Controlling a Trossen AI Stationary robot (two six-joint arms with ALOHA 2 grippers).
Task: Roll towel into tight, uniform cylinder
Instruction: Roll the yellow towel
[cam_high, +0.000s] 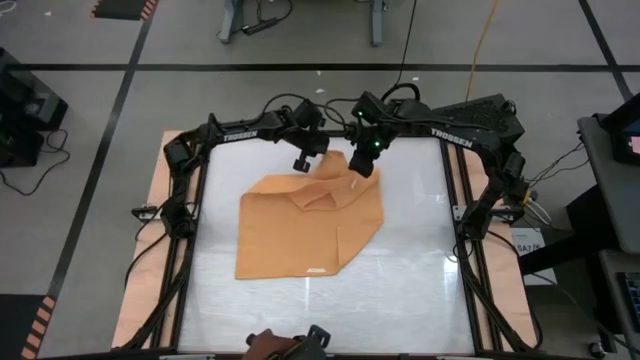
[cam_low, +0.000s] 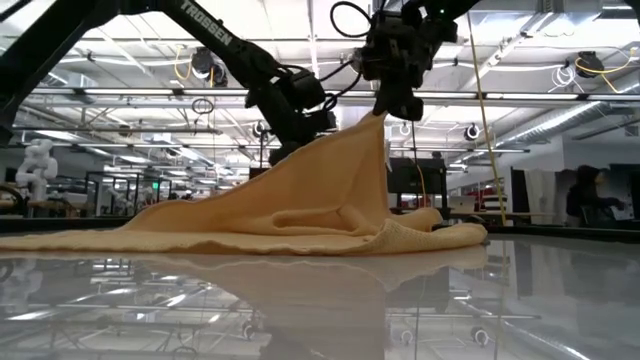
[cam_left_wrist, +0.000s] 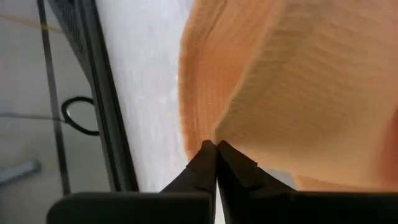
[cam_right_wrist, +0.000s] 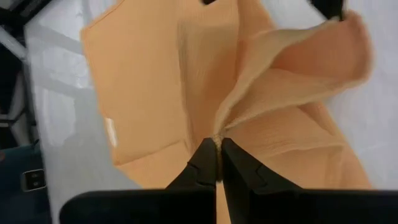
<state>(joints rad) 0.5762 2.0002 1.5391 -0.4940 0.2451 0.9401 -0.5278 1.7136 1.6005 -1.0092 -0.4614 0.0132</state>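
Soft ribbed cloth towel, glossy table

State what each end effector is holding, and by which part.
Both pinch the orange-tan cloth towel at its far edge: the left end effector and the right end effector, which lifts its part higher off the table.

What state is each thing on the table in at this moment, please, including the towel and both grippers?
towel: spread on the table, far edge lifted and bunched, not rolled yet
white tag: lying flat at the towel's near edge
left gripper: fingers shut on the towel's far edge
right gripper: fingers shut on the towel, holding a fold raised
table: bare and glossy around the towel
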